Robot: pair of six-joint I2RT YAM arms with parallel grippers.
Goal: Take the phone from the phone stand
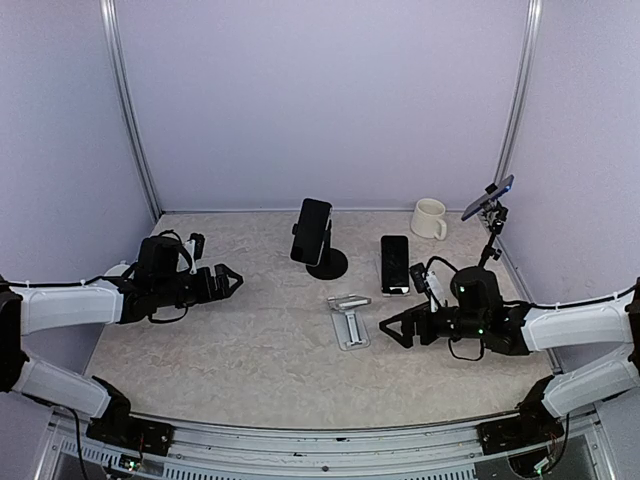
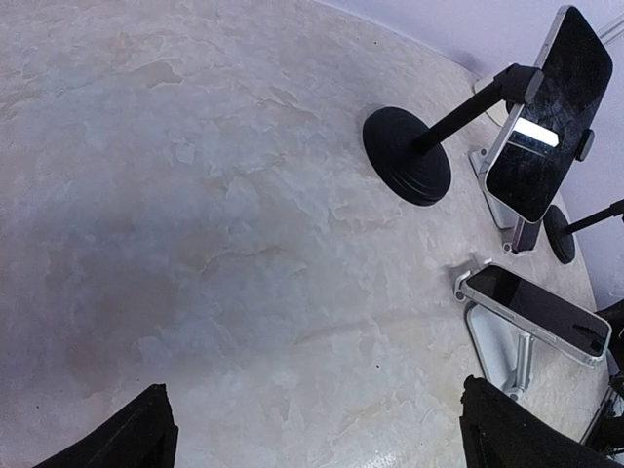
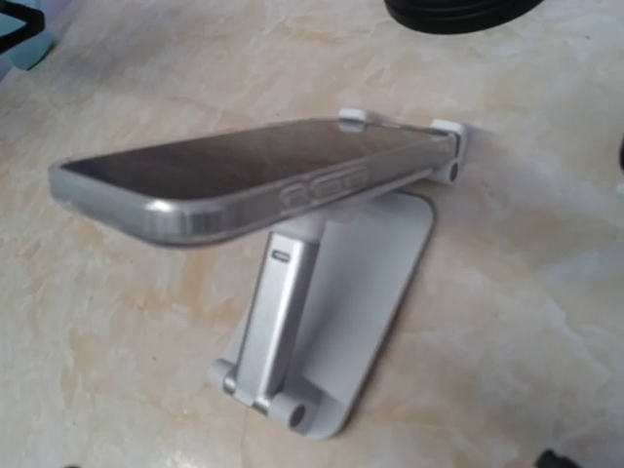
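A silver-edged phone lies nearly flat on a low silver folding stand at mid-table. In the right wrist view the phone rests on the stand, close in front of the camera. It also shows in the left wrist view. A second dark phone is clamped upright in a black round-based stand. My right gripper is open and empty, just right of the silver stand. My left gripper is open and empty, well left of both stands; its fingers frame bare table.
A third phone is propped on its own silver stand right of the black stand. A cream mug stands at the back right. A thin black tripod near the right wall holds another phone. Walls enclose the table.
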